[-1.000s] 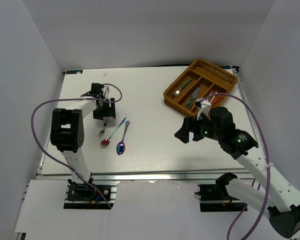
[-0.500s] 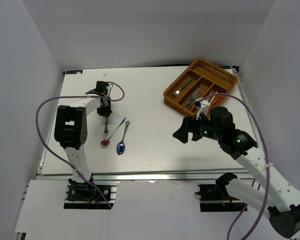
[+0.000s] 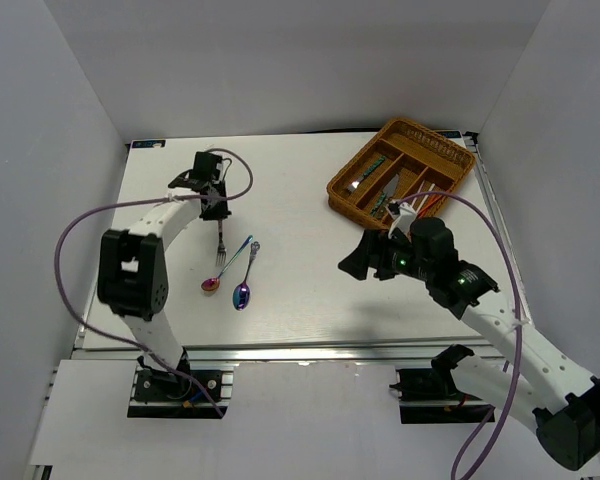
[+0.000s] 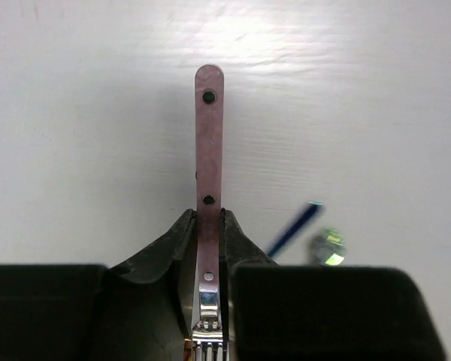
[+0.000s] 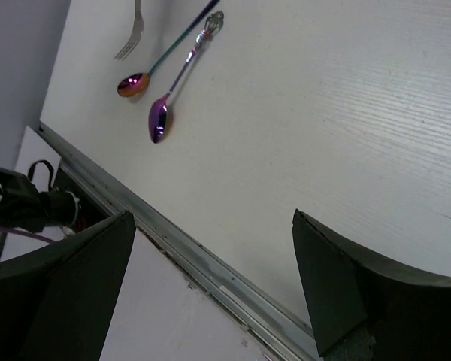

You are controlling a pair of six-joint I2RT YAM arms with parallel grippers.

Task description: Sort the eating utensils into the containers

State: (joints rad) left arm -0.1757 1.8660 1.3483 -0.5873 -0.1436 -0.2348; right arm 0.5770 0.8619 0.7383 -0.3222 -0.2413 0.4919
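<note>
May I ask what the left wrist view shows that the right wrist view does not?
Only the left wrist view: the left gripper shut on the fork's pink riveted handle. Only the right wrist view: the right gripper's open fingers, the bowls of the blue-handled spoon and purple spoon, the metal rail at the table edge. Both: the white table, the fork's tines and the spoons' handle ends.

Bright even light, soft shadows, glare on table (image 4: 301, 45).
</note>
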